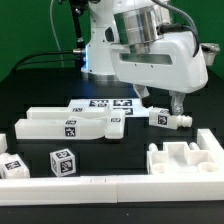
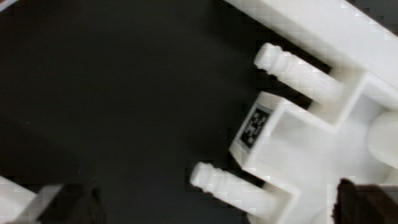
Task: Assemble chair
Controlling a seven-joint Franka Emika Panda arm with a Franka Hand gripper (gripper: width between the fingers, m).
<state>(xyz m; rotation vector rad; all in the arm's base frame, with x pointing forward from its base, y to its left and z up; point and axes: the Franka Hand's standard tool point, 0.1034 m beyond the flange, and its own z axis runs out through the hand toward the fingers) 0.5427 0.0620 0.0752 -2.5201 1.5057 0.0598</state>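
Chair piece (image 1: 170, 120) on table (image 1: 40, 92), just beneath jaws

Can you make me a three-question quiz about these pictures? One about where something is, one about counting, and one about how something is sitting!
1. Where is the cube?
A. on the table, toward the exterior view's left
B. hanging in the air
C. inside a box

2. How many pegs show in the wrist view?
A. one
B. two
C. five

3. How is the long part sitting?
A. standing on end
B. lifted up
C. lying flat

Answers:
1 A, the cube rests on the black table with nothing holding it.
2 B, two ribbed pegs stick out of one white part.
3 C, its whole length lies along the table.
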